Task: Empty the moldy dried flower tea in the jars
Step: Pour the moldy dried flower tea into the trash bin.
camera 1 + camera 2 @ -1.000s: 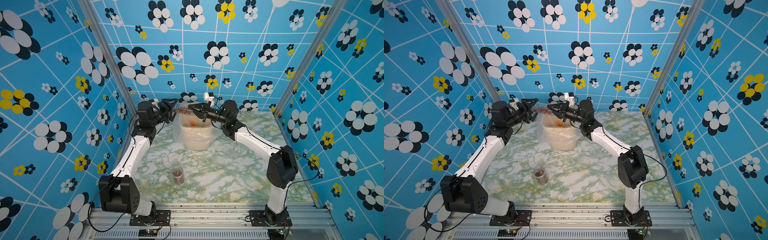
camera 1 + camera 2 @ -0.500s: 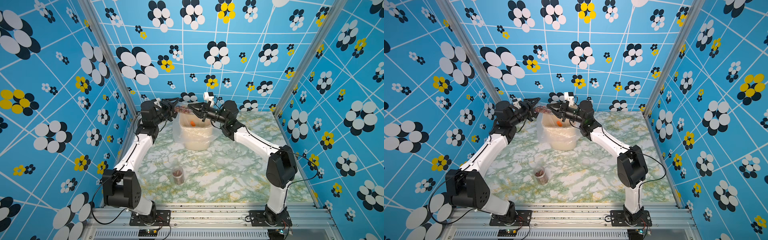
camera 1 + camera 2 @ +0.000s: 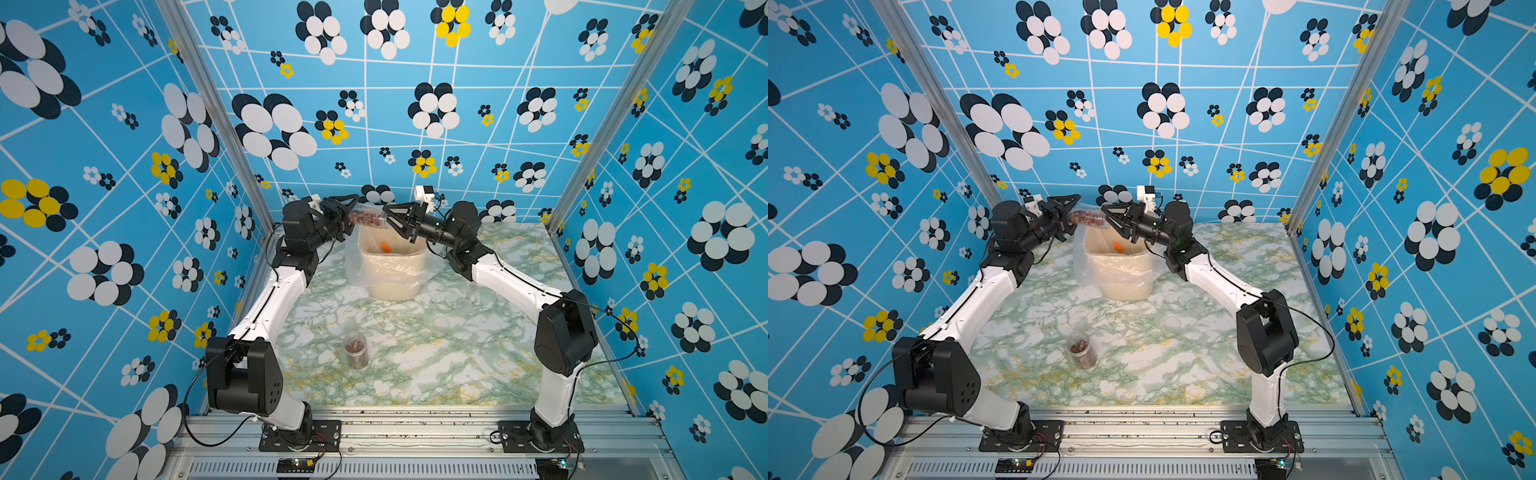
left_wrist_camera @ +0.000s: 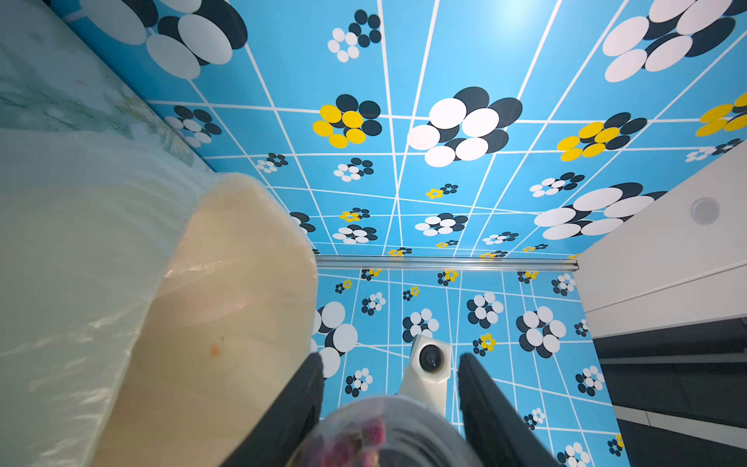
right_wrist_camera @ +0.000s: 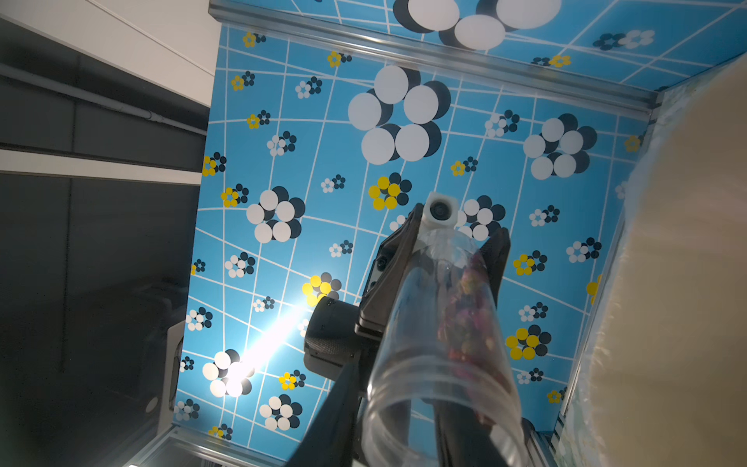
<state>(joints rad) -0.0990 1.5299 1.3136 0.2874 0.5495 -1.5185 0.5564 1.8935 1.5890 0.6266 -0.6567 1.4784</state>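
Note:
A clear jar [image 3: 368,218] [image 3: 1088,218] lies sideways in the air above the bin, with pinkish-brown dried flower tea [image 5: 465,319] inside it. My left gripper [image 3: 353,216] [image 4: 391,364] is shut on its closed base. My right gripper [image 3: 388,218] [image 5: 400,388] is at the open mouth; its jaws stand apart, one finger outside the wall and one showing through the clear wall. A second open jar [image 3: 355,350] [image 3: 1082,350] with tea stands upright on the table near the front.
The cream plastic-lined bin [image 3: 392,278] stands at the back centre with one orange piece [image 3: 385,247] inside. Two clear round lids [image 3: 440,321] [image 3: 468,297] lie on the marble table to the right of the bin. Patterned walls close in the left, back and right sides.
My left arm moved in toward the bin and its gripper closed on the jar's base. My right gripper's jaws have parted at the jar's mouth.

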